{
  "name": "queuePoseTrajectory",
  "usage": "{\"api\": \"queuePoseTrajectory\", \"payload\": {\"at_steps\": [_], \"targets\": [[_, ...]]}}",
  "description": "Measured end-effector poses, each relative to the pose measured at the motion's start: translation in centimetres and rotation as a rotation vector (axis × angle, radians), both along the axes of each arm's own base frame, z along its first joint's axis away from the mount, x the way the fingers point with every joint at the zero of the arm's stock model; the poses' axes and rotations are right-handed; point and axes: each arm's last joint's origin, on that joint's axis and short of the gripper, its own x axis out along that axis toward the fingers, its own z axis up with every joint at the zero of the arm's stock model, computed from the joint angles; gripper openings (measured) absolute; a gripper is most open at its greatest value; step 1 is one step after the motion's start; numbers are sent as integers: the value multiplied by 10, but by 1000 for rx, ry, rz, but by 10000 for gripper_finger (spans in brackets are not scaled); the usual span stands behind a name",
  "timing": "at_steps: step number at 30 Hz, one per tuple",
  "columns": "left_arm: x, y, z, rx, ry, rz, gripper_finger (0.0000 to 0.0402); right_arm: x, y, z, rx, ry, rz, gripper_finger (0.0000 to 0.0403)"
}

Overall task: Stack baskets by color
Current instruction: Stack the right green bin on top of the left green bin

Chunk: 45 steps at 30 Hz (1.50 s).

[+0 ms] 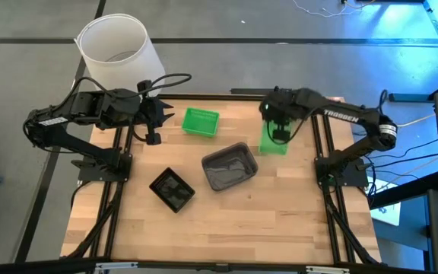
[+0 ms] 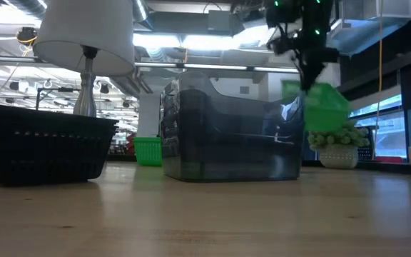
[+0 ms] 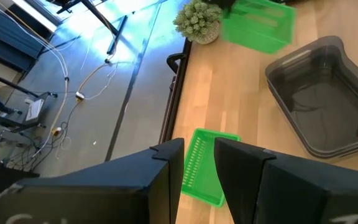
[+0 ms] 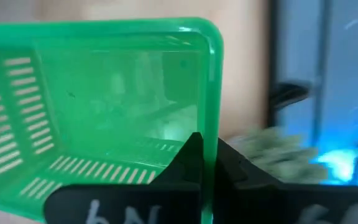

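- Grey basket [image 1: 230, 167] lies mid-table, unstacked — black basket [image 1: 172, 189] apart on its near-left.
- Right gripper [image 1: 279, 131], just right of the grey basket, pinches a lifted green basket [image 1: 273, 144]; second green basket [image 1: 201, 122] waits behind.
- Left gripper [image 1: 153, 120] idles spread, far-left — nothing stacked yet.

From my console I see a pale, matt, planked wooden tabletop [image 1: 226, 221] carrying a glossy bright green slotted plastic basket [image 1: 201, 122], a smooth smoky translucent grey plastic basket [image 1: 230, 167] and a dull black perforated plastic basket [image 1: 172, 189].
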Motion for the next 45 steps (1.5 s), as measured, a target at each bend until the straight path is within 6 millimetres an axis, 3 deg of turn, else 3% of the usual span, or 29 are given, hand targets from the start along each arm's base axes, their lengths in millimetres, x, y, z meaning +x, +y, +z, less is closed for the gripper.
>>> {"api": "queuePoseTrajectory", "payload": {"at_steps": [8, 15, 19, 28, 37, 45], "targets": [[0, 0, 0, 0, 0, 0, 82, 15, -34, 65, -231, -245, 203, 2], [0, 0, 0, -4, -2, 2, 82, 46, -49, 82, -389, -508, 550, 1], [0, 1, 0, -14, -12, 20, 82, 74, -62, 76, -492, -613, 617, 1], [-1, 12, 0, -21, -21, 89, 82, 132, -85, 29, -503, -713, 835, 0], [-3, 22, 0, -21, -22, 146, 82, 161, -97, -11, -432, -660, 935, 0], [-3, 23, 0, -22, -23, 153, 82, 164, -99, -22, -391, -616, 970, 0]]}}
